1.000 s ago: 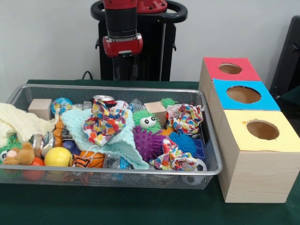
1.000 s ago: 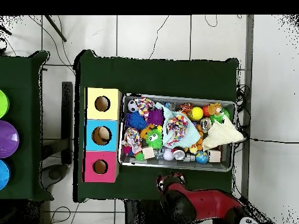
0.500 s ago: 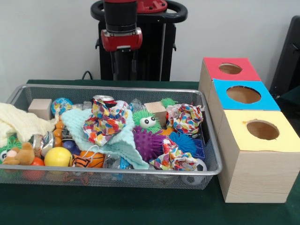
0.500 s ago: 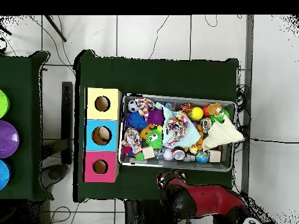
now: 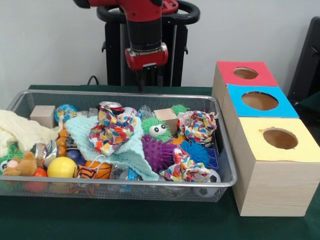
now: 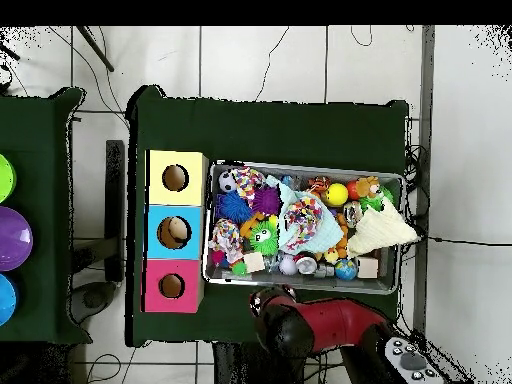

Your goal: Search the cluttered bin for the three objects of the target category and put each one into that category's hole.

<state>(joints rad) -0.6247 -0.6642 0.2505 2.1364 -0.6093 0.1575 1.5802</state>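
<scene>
The wire mesh bin [image 5: 150,184] is full of mixed toys and cloths; it also shows in the overhead view [image 6: 300,289]. A clear creased bottle [image 5: 145,111] peeks out at the bin's far side behind a patterned cloth. Another clear bottle with a blue label [image 5: 126,173] lies at the near wall under a mint cloth. A third bottle is not clearly visible. The blue-topped box's hole [image 5: 259,100] is in the middle of the three boxes, also seen from overhead [image 6: 174,232]. My gripper [image 5: 148,80] hangs above the bin's far rim, touching nothing; overhead, the gripper [image 6: 268,303] is just outside the rim.
The red-topped box [image 5: 245,73] and the yellow-topped box [image 5: 279,139] flank the blue one. In the bin lie spiky balls [image 5: 157,151], a drink can [image 5: 110,106], patterned cloths [image 5: 114,127], a yellow ball [image 5: 62,167], wooden blocks [image 5: 43,115] and a cream knit cloth [image 5: 20,129].
My arm has swung to the right in the front view and come lower, closer to the bin's far rim. Nothing in the bin has moved.
</scene>
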